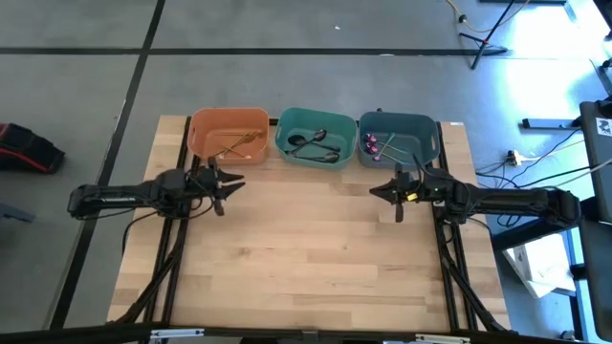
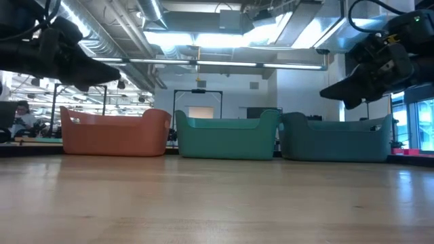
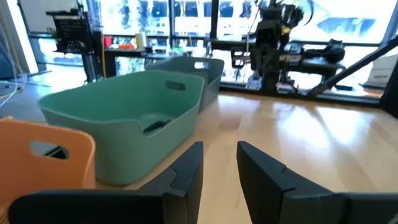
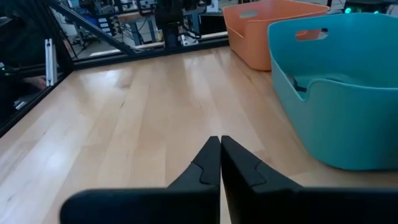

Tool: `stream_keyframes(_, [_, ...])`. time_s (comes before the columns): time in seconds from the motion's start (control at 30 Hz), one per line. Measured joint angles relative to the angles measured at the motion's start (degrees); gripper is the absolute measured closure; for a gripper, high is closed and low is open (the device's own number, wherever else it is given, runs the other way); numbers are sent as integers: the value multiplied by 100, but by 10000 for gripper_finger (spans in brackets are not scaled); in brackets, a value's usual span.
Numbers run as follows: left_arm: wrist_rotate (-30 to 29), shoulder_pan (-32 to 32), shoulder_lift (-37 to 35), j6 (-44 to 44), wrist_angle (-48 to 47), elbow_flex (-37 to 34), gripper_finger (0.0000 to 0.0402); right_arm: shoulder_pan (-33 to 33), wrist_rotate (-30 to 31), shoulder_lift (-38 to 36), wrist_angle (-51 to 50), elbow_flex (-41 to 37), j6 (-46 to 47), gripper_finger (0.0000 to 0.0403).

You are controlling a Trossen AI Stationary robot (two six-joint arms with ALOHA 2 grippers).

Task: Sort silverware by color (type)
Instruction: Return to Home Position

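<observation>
From left: my left gripper [image 1: 226,191] hovers, fingers apart, before the orange bin [image 1: 196,134] holding the gold pieces [image 1: 239,145]. The dark pieces [image 1: 316,149] lie in the teal bin [image 1: 284,130] and the purple pieces [image 1: 377,145] in the blue-grey bin [image 1: 432,134], near which my right gripper [image 1: 394,197] hangs, fingers pressed together. Such slim cutlery looks light, stiff and slick, best pinched mid-handle. Both arms reach inward, level above the table [image 1: 306,263].

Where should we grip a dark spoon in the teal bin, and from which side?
Mid-handle, probably, coming straight down: the dark spoon lies flat on the floor of the teal bin, whose upright walls block any side approach.
</observation>
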Motion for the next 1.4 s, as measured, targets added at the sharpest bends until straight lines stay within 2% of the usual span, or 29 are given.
stream_keyframes(0.33, [621, -9, -202, 23, -99, 0, 308, 8, 41, -595, -316, -73, 40, 398])
stream_keyframes(0.57, [621, -9, -200, 100, -101, 0, 308, 8, 48, -900, -425, -252, 212, 398])
stream_keyframes(1.07, [620, -9, -200, 199, -101, 0, 308, 8, 199, -1032, -456, -254, 110, 398])
stream_keyframes(1.27, [620, -9, -199, 199, -101, 0, 308, 8, 204, -1372, -670, -254, 119, 398])
stream_keyframes(1.4, [619, -9, -199, 199, -101, 0, 308, 8, 502, -1758, -1093, -254, 217, 398])
